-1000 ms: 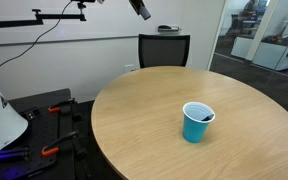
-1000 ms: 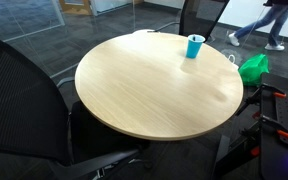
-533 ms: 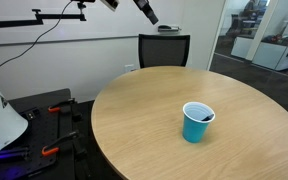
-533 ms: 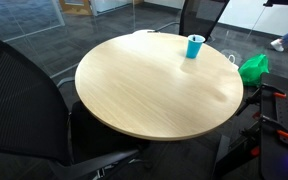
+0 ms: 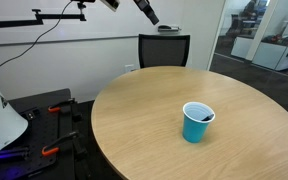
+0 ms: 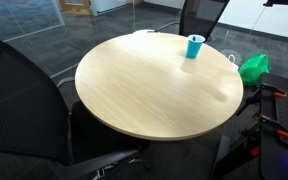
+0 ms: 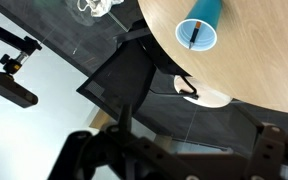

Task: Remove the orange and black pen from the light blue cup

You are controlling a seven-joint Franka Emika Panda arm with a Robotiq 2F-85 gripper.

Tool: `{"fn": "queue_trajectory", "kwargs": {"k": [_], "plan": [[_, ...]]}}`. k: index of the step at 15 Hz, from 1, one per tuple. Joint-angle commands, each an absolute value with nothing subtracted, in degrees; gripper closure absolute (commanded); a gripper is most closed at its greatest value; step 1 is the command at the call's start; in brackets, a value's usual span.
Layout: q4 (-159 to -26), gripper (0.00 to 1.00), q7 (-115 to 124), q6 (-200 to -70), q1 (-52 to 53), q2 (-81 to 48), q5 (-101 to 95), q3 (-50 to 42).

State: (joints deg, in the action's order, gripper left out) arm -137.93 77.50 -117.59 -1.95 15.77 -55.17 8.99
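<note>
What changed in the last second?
The arm edged slightly further into an exterior view's top, then held still. A passer-by in the background walked on. Nothing grasped: the orange and black pen remains in the light blue cup, unmoved on the table.

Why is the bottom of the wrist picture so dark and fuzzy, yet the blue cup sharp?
Wrist view: the gripper, near the lens, is dark and out of focus; the light blue cup and the pen in it are clear. In an exterior view, the table shows a soft pale sheen.

Office (mtg table [image 5: 144,112], glass walls [image 5: 256,38]).
</note>
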Motion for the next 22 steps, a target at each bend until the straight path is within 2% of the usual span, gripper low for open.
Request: {"fn": "queue_trajectory", "kwargs": {"k": [1,5,13,22], "plan": [[-137.70,0.00,82.23,-119.05,-1.08,14.64,-54.43,6.78],[-137.89,0.00,87.37,-122.72,-1.83,11.79,-51.99,4.28],[-137.67,0.00,99.02,-134.87,-4.26,4.09,-58.99,-0.99],[-135.30,0.00,95.32,-144.32,-7.85,-1.66,-59.68,-7.57]]}}
